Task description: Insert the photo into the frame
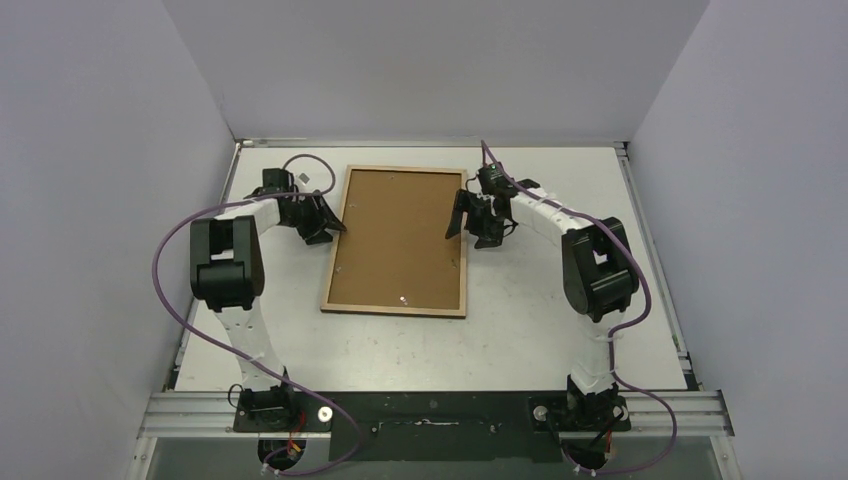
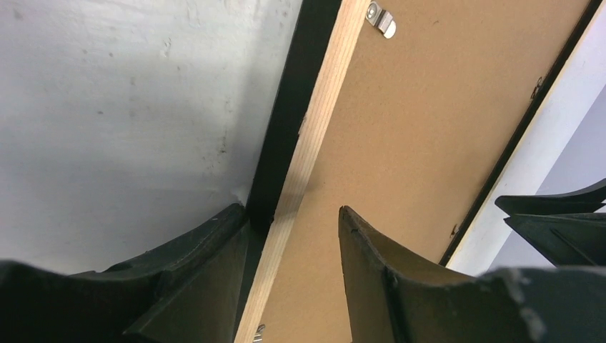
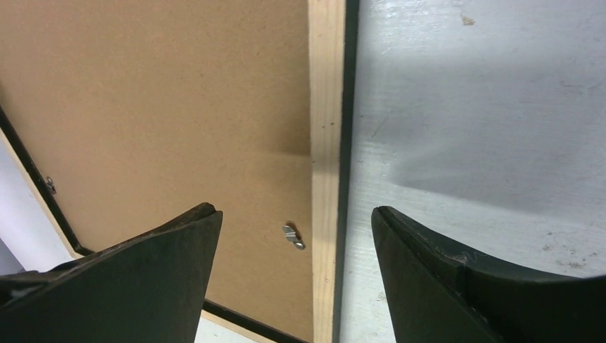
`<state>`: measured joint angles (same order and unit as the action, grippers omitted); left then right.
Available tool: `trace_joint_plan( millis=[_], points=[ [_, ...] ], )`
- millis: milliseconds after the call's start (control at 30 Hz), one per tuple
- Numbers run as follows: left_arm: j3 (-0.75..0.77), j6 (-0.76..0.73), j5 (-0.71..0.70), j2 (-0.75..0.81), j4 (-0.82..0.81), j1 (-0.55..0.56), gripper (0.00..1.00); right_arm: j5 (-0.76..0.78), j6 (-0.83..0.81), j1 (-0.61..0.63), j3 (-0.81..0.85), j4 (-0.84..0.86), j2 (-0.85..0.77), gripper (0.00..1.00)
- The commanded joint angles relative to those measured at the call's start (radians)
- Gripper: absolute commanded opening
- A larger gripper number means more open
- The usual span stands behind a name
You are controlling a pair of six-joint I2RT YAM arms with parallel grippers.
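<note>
The frame (image 1: 395, 311) lies back up in the middle of the table, its light wood rim around the brown backing board (image 1: 398, 240). The photo is not in view. My left gripper (image 1: 325, 228) is at the frame's left edge. In the left wrist view it (image 2: 291, 209) is open and straddles the wood rim (image 2: 314, 136): one finger by the black outer side, the other over the backing board (image 2: 429, 121). My right gripper (image 1: 470, 225) is at the frame's right edge. It (image 3: 292, 209) is open too, astride the rim (image 3: 326, 107), holding nothing.
Small metal clips (image 3: 293, 236) (image 2: 380, 19) sit on the backing board near the rim. White table (image 1: 540, 320) surrounds the frame, with grey walls on three sides. The arm bases are bolted to the near rail (image 1: 430, 415).
</note>
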<state>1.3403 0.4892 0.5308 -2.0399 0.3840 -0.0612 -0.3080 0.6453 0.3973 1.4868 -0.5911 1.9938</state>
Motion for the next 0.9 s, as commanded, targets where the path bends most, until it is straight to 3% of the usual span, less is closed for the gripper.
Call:
trace_joint_plan(
  millis=[0, 600, 867],
  points=[
    [-0.055, 0.005, 0.001, 0.053, 0.007, 0.032, 0.46, -0.038, -0.045, 0.009, -0.014, 0.03, 0.0, 0.78],
    [-0.166, 0.032, -0.064, 0.152, -0.011, 0.124, 0.45, -0.005, -0.178, 0.074, -0.155, -0.061, -0.113, 0.74],
    [-0.202, 0.014, -0.209, 0.222, 0.018, 0.135, 0.45, 0.177, -0.197, 0.095, -0.191, -0.094, -0.19, 0.75]
  ],
)
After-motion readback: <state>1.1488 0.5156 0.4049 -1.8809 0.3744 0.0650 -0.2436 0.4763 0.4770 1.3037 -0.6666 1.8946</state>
